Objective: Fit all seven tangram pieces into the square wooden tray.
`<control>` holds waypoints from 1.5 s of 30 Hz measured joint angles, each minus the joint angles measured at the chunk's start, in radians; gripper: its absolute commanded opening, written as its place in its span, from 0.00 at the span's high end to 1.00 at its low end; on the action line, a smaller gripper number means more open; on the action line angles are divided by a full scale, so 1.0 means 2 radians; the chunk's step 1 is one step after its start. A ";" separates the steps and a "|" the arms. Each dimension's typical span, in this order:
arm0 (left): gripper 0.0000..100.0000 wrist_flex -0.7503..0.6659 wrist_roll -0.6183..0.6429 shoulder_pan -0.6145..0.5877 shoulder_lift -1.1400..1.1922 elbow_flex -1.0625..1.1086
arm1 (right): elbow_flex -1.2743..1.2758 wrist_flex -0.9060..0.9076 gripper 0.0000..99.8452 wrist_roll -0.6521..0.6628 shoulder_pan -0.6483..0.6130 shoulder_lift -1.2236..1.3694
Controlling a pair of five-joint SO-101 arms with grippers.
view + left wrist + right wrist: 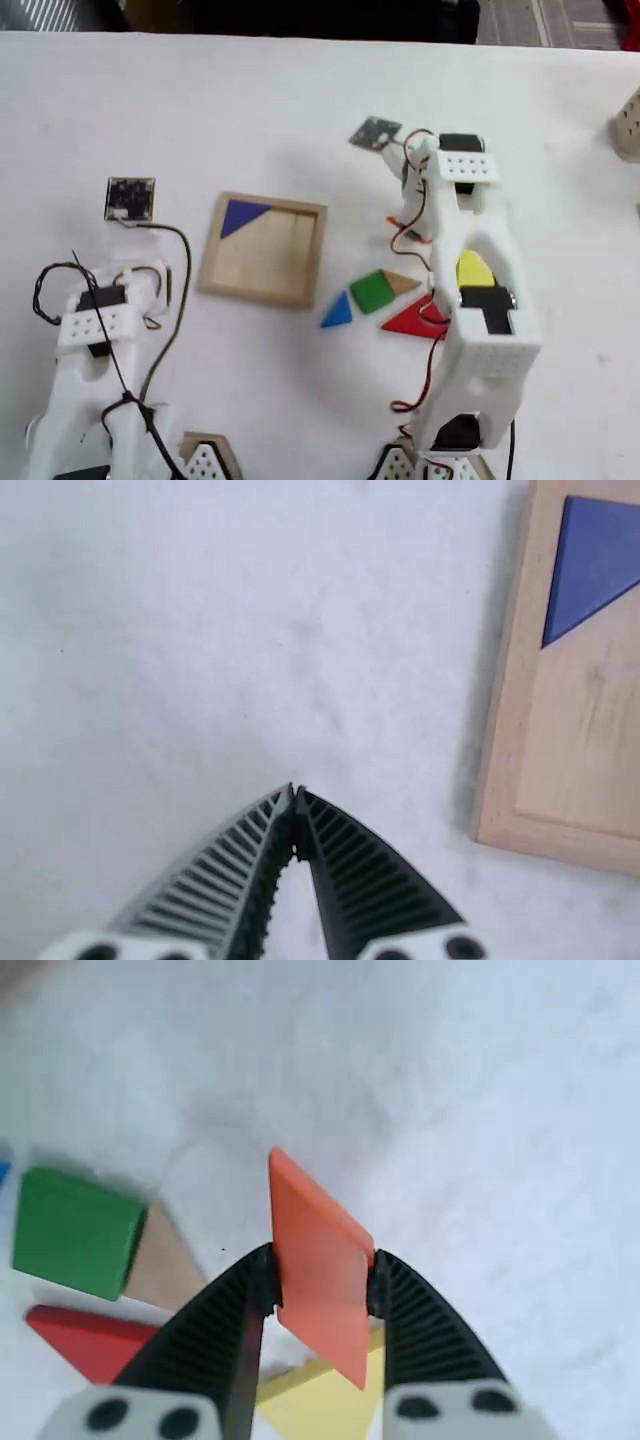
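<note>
Since the tray (258,291) is holding just a blue triangle (240,215) in its far-left corner, the right gripper (320,1262) is clamping an orange piece (310,1210) over the loose pieces (372,290) to the tray's right, likely next in. The left gripper (294,815) is sitting closed and empty, left of the tray.

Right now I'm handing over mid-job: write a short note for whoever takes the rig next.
Left claw: shut, empty, over the table beside the tray.
Right claw: shut on the orange piece.
Done: large blue triangle sits in a tray corner.
Left: the orange piece in the right claw, plus small blue triangle, green square, tan triangle, red triangle and yellow piece, loose on the table.
</note>
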 measured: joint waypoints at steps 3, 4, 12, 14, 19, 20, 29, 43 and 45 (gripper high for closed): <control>0.98 0.000 0.000 0.000 0.000 0.000 | 0.000 0.038 0.98 -0.093 -0.039 -0.045; 0.98 0.000 0.000 0.000 0.000 0.000 | 0.000 0.051 0.98 -0.124 -0.056 -0.058; 0.98 0.000 0.000 0.000 0.000 0.004 | 0.007 0.077 0.98 -0.269 -0.215 -0.094; 0.98 0.000 0.000 0.000 -0.001 0.013 | 0.018 0.062 0.98 -0.272 -0.246 -0.094; 0.98 0.000 0.000 0.000 -0.001 0.014 | 0.032 -0.011 0.98 -0.273 -0.311 -0.043; 0.98 0.000 0.000 0.000 -0.001 0.014 | 0.032 -0.025 0.97 -0.273 -0.318 -0.030; 0.98 0.000 0.000 0.000 -0.001 0.014 | 0.025 -0.058 0.66 -0.273 -0.305 0.026; 0.98 0.000 0.000 0.000 -0.001 0.014 | 0.042 0.095 0.81 -0.229 -0.224 -0.124; 0.98 0.000 0.000 0.000 -0.001 0.014 | 0.081 0.093 0.93 -0.238 -0.191 -0.149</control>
